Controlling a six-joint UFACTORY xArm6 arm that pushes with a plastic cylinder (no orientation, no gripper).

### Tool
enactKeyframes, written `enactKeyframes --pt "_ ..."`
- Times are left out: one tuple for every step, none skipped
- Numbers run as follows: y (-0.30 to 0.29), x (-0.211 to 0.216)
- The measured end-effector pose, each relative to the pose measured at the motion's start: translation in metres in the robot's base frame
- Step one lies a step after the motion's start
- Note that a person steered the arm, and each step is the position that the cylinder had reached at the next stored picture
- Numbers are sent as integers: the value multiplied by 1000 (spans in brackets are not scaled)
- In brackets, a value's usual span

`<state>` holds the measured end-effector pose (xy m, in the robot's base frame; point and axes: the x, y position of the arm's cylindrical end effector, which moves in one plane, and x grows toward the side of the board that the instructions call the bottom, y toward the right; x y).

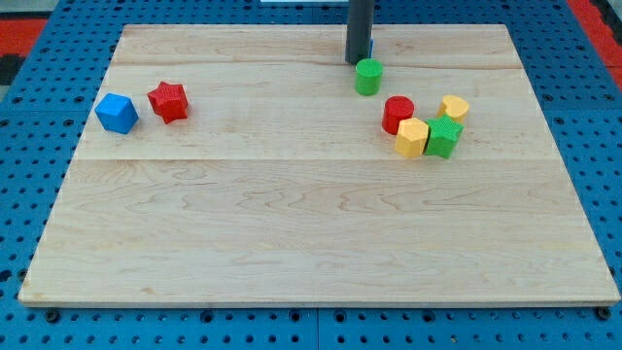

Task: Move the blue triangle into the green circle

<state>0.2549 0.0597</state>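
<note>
Wood board [292, 243] sits on a blue pegboard [39, 58]; we see seven blocks on it.

Rod [360, 24] comes down at far centre. Our tip [357, 61] is on the board just behind the green circle [367, 76], at its far-left edge. Touching or a hair apart, we can't tell. No jaws on this tool: it's a bare rod, grasping nothing.

Blue triangle: we can't confirm one. A thin sliver of blue [370, 45] shows at the rod's right edge just above the tip, and the rest of it is hidden. We can't tell what it is.

The only clear blue piece is a blue block [117, 113] at far left, and it looks more like a cube. It's well apart from the green circle and from our tip. A red star [168, 101] sits just right of it, slightly farther back, with a narrow gap between them.

Right cluster, near-right of the green circle and apart from it:
- red cylinder [397, 114] on the left
- yellow hexagon [412, 137] in front of it, touching
- green star [443, 136] right of the hexagon, touching
- yellow heart [454, 107] behind the green star, touching or nearly so
</note>
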Motion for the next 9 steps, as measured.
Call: enactKeyframes --pt "-17 -25" --pt "-66 -38" --pt "-67 -61" --pt "-45 -63" --pt "7 -63" --pt "50 -53" --pt "70 -51" --pt "37 -36" --pt "35 -56"
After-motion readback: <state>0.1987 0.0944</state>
